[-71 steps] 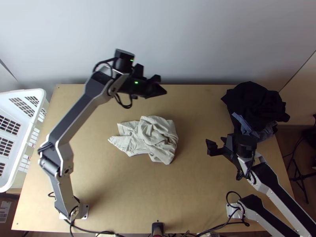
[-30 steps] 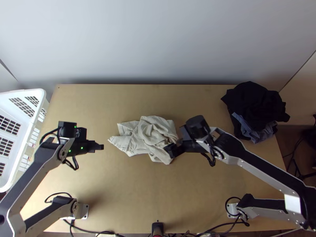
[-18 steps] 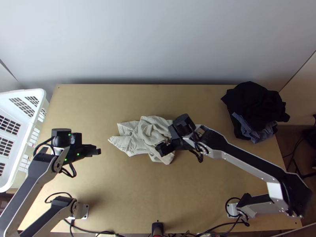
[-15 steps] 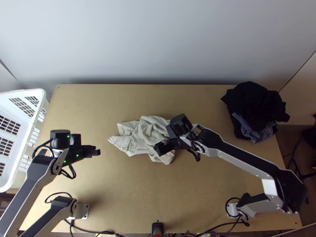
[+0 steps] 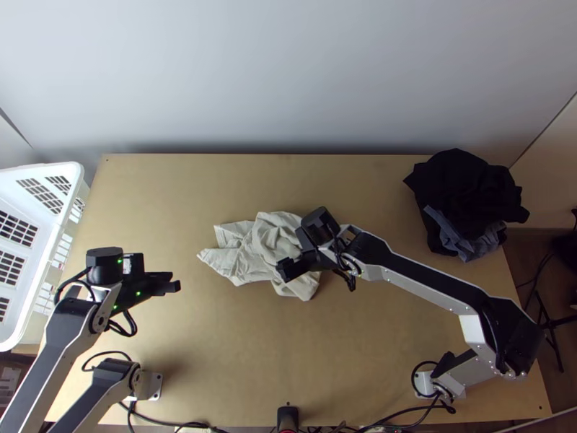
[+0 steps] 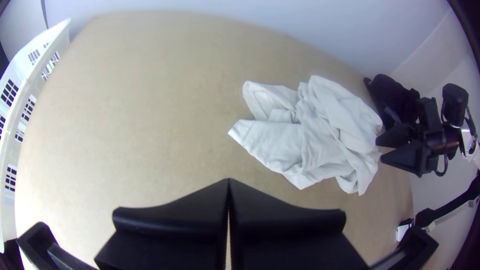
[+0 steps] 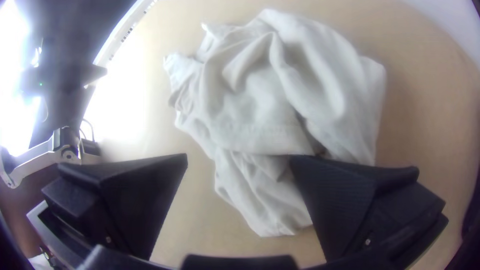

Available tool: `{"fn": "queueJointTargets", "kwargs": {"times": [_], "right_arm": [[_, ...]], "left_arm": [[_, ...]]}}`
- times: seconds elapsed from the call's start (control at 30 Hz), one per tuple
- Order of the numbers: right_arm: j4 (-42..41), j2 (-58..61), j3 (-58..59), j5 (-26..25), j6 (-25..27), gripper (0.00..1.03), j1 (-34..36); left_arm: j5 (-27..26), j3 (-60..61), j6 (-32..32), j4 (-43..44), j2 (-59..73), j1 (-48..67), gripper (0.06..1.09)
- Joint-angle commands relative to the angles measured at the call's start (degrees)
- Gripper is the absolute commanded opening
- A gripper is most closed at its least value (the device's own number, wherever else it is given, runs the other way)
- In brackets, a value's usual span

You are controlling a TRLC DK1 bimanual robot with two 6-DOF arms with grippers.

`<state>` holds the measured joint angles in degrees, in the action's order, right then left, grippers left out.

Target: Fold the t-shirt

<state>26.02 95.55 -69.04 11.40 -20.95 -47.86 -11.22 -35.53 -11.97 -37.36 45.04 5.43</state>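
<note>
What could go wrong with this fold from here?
The pale shirt lies bunched, so the open right gripper over it might pinch several layers and lift a wad instead of one edge. The left gripper is shut and off to the side, so a one-handed pull could drag or twist the cloth rather than spread it.

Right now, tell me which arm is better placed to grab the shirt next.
Right, I'd say: the right end effector is open over the bunched shirt, while the left end effector is shut and off to one side of it.
</note>
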Motion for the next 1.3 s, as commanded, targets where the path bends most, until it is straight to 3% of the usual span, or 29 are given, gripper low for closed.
{"fn": "queueJointTargets", "kwargs": {"times": [0.0,0.4,0.5,0.57,0.87,0.9,0.97,1.0,1.27], "right_arm": [[0.26,-2.47,2.33,-0.41,0.38,0.96,0.83],[0.17,-0.63,0.48,-1.03,0.30,0.95,1.27],[0.26,0.96,-0.66,-2.96,1.26,0.68,1.27],[0.26,2.10,-1.19,-3.14,2.40,0.59,1.27],[0.70,3.24,0.30,-4.19,4.25,0.59,1.36],[0.79,3.07,0.39,-5.16,4.87,0.48,1.27],[0.79,2.80,0.13,-5.51,6.45,0.12,1.27],[0.87,2.63,-0.05,-5.51,6.89,0.02,1.27],[3.33,-0.71,-1.37,-5.95,7.06,0.03,1.63]], "left_arm": [[0.06,0.55,0.28,0.01,-2.32,-0.16,0.09],[0.06,1.87,0.45,0.45,-2.15,0.19,0.09],[0.06,2.22,0.72,0.45,-2.15,0.11,0.09],[0.06,2.57,0.80,0.45,-2.32,-0.07,0.09],[0.06,3.10,2.04,0.45,-3.20,-1.21,0.09],[0.06,3.18,2.12,0.45,-3.20,-1.39,0.09],[0.06,3.27,2.30,0.45,-3.20,-1.48,0.09],[0.06,3.36,2.30,0.45,-3.20,-1.39,0.09],[0.06,3.10,2.56,0.45,-3.38,-1.39,0.09]]}}
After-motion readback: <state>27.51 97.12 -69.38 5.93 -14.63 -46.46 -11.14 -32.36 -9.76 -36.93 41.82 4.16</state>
